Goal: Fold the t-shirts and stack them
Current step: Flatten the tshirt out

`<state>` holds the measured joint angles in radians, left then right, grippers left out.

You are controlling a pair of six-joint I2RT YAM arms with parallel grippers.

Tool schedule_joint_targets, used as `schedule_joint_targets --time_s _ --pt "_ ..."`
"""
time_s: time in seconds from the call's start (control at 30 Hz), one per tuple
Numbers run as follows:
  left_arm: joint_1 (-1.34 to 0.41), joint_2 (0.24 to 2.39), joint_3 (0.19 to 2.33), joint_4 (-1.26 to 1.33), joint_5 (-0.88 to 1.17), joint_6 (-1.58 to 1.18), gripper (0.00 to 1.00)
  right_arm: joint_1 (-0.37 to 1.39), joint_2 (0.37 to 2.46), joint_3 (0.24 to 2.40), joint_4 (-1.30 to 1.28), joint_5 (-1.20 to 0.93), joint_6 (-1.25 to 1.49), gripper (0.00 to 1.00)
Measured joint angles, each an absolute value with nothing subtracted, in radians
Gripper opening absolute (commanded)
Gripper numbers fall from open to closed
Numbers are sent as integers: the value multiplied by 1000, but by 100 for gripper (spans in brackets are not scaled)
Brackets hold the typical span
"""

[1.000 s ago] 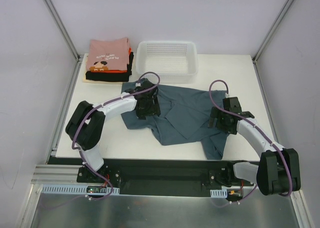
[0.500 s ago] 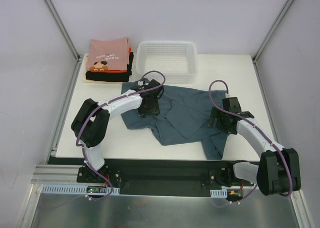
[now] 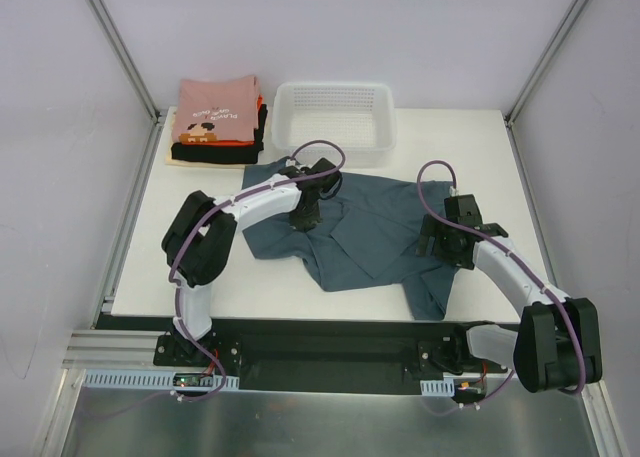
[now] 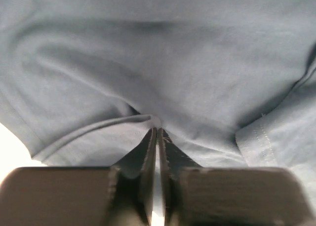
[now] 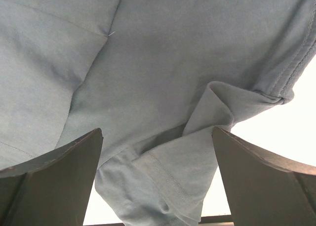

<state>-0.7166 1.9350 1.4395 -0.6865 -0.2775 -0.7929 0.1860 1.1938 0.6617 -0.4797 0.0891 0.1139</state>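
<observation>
A slate blue-grey t-shirt (image 3: 370, 227) lies crumpled and spread across the middle of the white table (image 3: 480, 147). My left gripper (image 3: 305, 217) is down on the shirt's upper left part. In the left wrist view that gripper (image 4: 157, 130) is shut, with a ridge of the blue-grey cloth (image 4: 163, 63) pinched at its tips and creases running to them. My right gripper (image 3: 440, 240) hovers over the shirt's right side, open. In the right wrist view it (image 5: 157, 131) is wide apart above a hemmed fold (image 5: 177, 171). A pile of folded t-shirts (image 3: 215, 122), pink printed one on top, sits at the back left.
A white plastic mesh basket (image 3: 333, 117) stands at the back centre, just behind the shirt. Frame posts rise at the back corners. The table's right edge (image 3: 535, 227) runs close beside the right arm.
My left gripper slid to the right and farther onto the shirt, and its jaws closed on the cloth. The right arm has stayed still and open.
</observation>
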Motion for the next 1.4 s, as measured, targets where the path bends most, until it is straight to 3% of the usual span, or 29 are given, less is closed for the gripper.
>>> schedule_joint_targets --time_s 0.23,0.47,0.6,0.8,0.87,1.1,1.4 --pt "-720 1893 1385 -702 -372 -828 0 187 1179 662 -483 90 114 97" --pt "-719 1644 1189 -723 -508 -883 0 205 1153 662 -525 90 120 98" --pt "-718 1530 1096 -724 -551 -914 0 303 1121 661 -606 130 159 99" --pt "-718 1489 1013 -727 -572 -956 0 449 1107 657 -682 192 252 88" --pt "-718 1489 997 -728 -573 -964 0 471 1137 658 -694 218 274 80" --pt "-718 1484 971 -726 -573 -990 0 508 1287 702 -717 311 348 64" --pt "-718 1471 954 -720 -576 -1004 0 508 1369 728 -738 390 400 62"
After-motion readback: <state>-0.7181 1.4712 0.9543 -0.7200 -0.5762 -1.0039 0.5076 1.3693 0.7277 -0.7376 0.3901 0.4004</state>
